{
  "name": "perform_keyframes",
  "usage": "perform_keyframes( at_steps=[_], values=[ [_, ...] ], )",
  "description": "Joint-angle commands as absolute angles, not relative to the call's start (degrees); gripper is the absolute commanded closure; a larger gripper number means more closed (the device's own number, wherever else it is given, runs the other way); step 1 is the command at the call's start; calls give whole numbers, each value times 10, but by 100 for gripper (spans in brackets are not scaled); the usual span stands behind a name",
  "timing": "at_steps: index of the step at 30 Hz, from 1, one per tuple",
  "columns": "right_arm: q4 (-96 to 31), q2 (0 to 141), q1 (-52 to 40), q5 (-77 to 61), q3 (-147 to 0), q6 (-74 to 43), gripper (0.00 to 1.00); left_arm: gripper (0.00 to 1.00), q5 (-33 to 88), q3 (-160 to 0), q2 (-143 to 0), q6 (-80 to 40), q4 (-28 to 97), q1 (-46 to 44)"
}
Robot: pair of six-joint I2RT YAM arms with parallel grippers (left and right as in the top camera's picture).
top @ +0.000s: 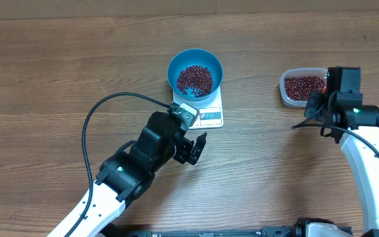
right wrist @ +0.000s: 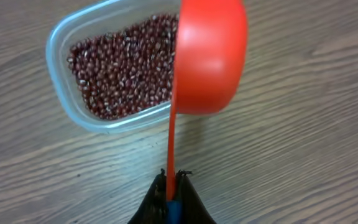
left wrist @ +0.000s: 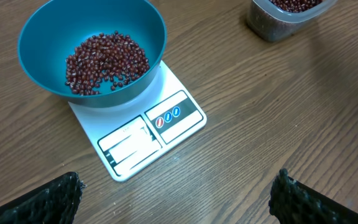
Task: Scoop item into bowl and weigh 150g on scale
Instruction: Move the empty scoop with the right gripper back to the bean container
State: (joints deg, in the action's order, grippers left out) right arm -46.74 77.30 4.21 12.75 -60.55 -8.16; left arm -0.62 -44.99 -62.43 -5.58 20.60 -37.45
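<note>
The blue bowl stands on the white scale and holds a shallow heap of maroon beans. My left gripper is open and empty just in front of the scale's display, well up over bare wood. A clear tub at the right holds more of the beans. My right gripper is shut on the thin handle of a red scoop. The scoop is turned on its side at the tub's near right edge, and its inside is hidden from me.
The tub sits at the right side of the wooden table, well apart from the bowl and scale. The left arm's black cable loops over the table to the left of the scale.
</note>
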Motion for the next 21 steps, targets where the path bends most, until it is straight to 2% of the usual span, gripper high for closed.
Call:
perform_keyframes(
  at_steps=[1, 9, 11, 12, 16, 17, 21],
  values=[
    [-461, 766, 43, 93, -597, -89, 96, 1, -6, -464, -625, -51, 205, -371],
    [-453, 766, 43, 87, -597, -73, 94, 0, -6, -464, -625, -51, 203, -371],
    [-453, 766, 43, 87, -597, -73, 84, 1, -6, -464, -625, -51, 203, -371],
    [-453, 766, 43, 87, -597, -73, 83, 0, -6, -464, -625, -51, 203, -371],
    [-452, 766, 43, 87, -597, -73, 83, 0, -6, -464, -625, -51, 203, -371],
    [-452, 766, 43, 87, -597, -72, 95, 0, -6, -464, -625, -51, 203, -371],
    [-452, 766, 43, 87, -597, -72, 96, 1, -6, -464, -625, -51, 203, -371]
  ],
)
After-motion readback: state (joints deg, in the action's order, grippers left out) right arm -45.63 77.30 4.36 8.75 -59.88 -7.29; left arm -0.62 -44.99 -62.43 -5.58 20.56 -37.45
